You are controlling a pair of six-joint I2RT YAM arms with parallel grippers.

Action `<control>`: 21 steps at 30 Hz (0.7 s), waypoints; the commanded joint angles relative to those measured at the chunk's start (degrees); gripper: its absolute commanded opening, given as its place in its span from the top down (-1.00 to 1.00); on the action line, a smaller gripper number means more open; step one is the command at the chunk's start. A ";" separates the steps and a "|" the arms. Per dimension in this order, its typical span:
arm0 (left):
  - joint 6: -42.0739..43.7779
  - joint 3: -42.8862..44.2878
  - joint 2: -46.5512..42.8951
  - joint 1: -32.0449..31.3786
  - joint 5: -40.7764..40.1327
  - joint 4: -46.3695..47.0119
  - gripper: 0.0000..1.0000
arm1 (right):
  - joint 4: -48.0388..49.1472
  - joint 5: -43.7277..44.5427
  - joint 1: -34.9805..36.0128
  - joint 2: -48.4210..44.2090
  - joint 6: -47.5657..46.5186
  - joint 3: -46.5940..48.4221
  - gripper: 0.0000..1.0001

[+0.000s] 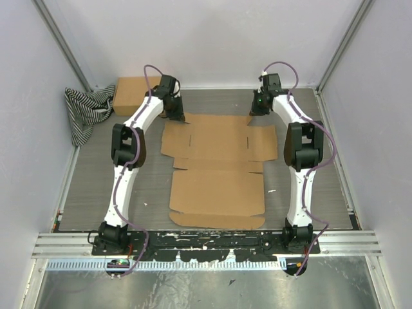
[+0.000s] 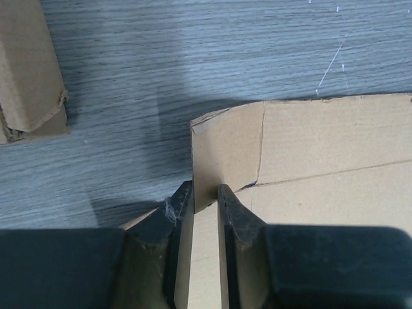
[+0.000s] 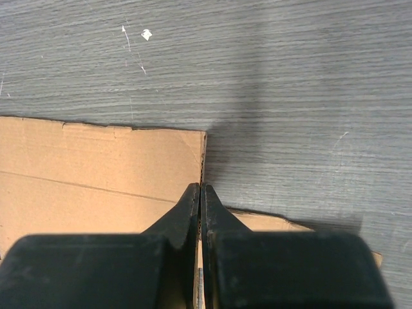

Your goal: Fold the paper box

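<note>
1. The bench (image 1: 103, 187) carries one paper box (image 1: 215, 193), lying mostly flat at its middle, between my two arms.
2. I judge it light and stiff, bending only at its creases, so the flap edges are the places to hold.
3. One formed box (image 1: 132, 93) and one striped cloth (image 1: 84, 112) sit at the far left.
4. The left gripper (image 2: 206, 193) is closing on a raised corner flap. The right gripper (image 3: 201, 190) is clamped tight on the opposite flap's edge.

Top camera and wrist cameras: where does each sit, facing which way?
Top external: overhead at the near side, looking down at the paper box; left arm, right arm show.
Left wrist: on the left arm, looking down at a raised flap; left gripper shows.
Right wrist: on the right arm, facing a box edge; right gripper shows.
Shared: box, table.
</note>
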 commanded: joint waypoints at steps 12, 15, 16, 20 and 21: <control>1.38 -3.18 -6.84 -5.31 -1.52 1.26 0.23 | -2.64 4.09 4.20 -3.14 -2.34 3.54 0.98; 1.16 -2.76 -6.06 -5.87 -1.11 1.64 0.09 | -2.87 4.02 4.80 -2.35 -2.18 4.05 0.98; 1.01 -2.30 -5.59 -5.98 -0.80 1.47 0.08 | -3.09 3.96 4.95 -2.13 -2.20 4.37 0.97; 0.19 -1.15 -3.64 -6.08 0.20 1.07 0.06 | -3.18 3.08 5.89 -2.00 -2.24 4.44 0.77; 0.10 -1.15 -3.28 -6.08 0.17 1.08 0.05 | -3.16 2.67 5.96 -1.90 -2.25 4.47 0.69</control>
